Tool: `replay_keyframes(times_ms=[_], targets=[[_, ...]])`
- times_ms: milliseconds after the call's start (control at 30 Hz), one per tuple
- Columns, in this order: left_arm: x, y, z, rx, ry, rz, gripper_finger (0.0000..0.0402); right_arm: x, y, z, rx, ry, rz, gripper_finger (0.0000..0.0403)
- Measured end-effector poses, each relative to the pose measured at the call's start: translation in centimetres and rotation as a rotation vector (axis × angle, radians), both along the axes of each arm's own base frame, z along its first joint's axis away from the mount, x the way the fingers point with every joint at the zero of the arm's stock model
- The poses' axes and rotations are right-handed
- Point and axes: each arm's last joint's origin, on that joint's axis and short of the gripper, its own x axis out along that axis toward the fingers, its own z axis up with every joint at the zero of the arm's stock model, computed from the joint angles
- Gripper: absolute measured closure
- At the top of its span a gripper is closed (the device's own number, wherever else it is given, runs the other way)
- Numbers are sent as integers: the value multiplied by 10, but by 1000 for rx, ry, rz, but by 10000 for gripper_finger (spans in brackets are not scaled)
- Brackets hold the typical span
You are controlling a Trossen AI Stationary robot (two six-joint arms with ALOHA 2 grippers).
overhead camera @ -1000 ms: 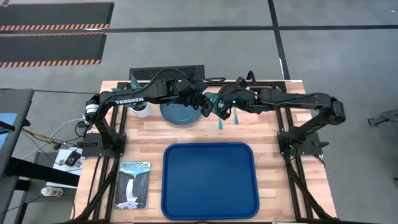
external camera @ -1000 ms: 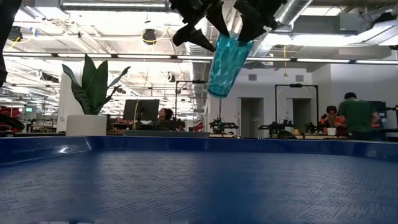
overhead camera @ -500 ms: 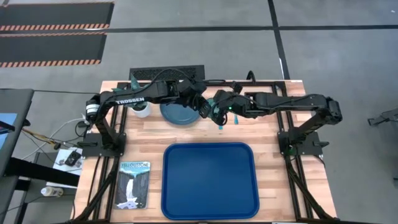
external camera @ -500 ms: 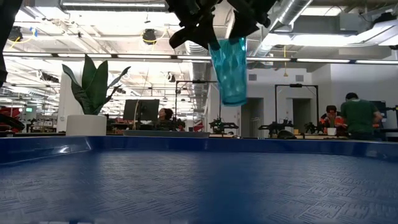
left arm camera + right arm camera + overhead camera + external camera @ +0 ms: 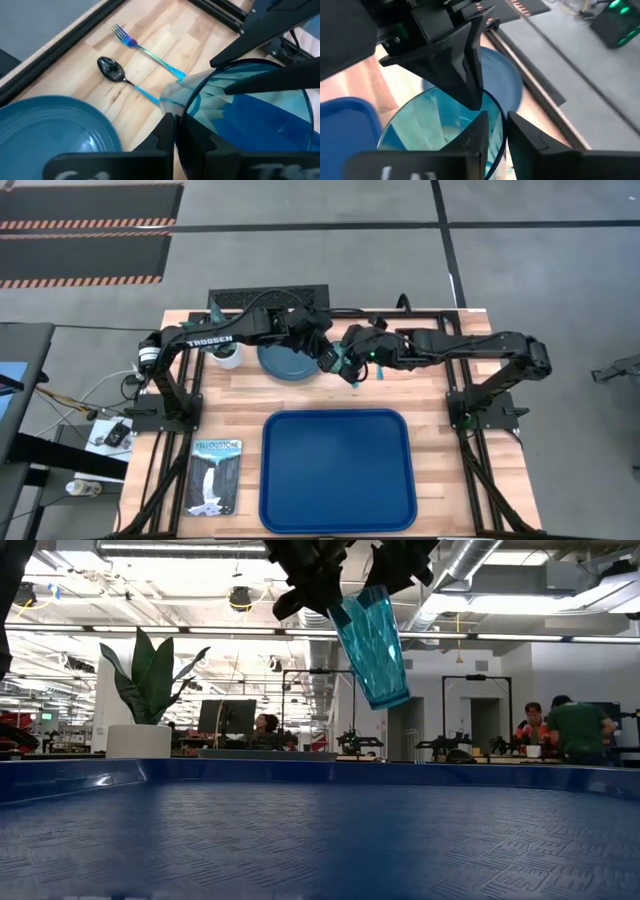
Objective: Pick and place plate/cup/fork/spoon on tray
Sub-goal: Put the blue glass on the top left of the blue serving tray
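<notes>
Above the far half of the tabletop [image 5: 440,395], both arms met at the cup [image 5: 371,645], which hung tilted in mid-air, clear of everything below. The left jaws [image 5: 325,356] were closed on one side of its rim, as the left wrist view showed a finger [image 5: 169,131] pinching the wall; the right jaws [image 5: 352,360] were opening on the opposite side, one finger [image 5: 475,136] inside the rim and one outside.

The main risk, as I judged it, was the handover: if the two arms pulled apart or one let go late, the thin tumbler could twist, slip and drop. A drop there would likely have landed it on the fork [image 5: 142,47] and spoon [image 5: 122,77], which lay side by side on the bare wood beneath, or against the plate [image 5: 285,363] just to their left.

Going left to right, a potted plant [image 5: 228,355] stood at the far left, near the plate; a waterfall booklet [image 5: 216,475] lay beside the tray [image 5: 335,470] at the near edge. The tray carried nothing, and nothing blocked the way to it.
</notes>
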Motion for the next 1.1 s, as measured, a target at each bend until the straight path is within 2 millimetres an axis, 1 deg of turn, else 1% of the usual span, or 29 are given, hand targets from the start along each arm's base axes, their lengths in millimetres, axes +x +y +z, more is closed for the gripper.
replay_keyframes(times_ms=[167,267,367,467,567,800,867,933,1100], targets=[[-5,-2,-5,-36,65,-78,401,-6,3,3,101,-16,42,268],[-9,-3,-8,-37,119,-105,401,-16,3,9,155,-20,74,241],[-12,-4,-10,-35,161,-125,401,-28,6,19,204,-51,130,220],[-13,-5,-11,-43,178,-150,401,-44,10,33,266,-95,183,207],[-16,-7,-12,-80,200,-187,401,-64,12,45,314,-130,205,201],[-23,-16,-17,-145,291,-244,401,-113,23,74,348,-237,256,204],[-26,-22,-17,-172,319,-269,401,-126,26,81,346,-278,280,208],[-31,-34,-15,-200,353,-300,401,-137,29,87,340,-308,299,213],[-47,-74,0,-230,380,-352,401,-162,33,96,335,-357,330,225]])
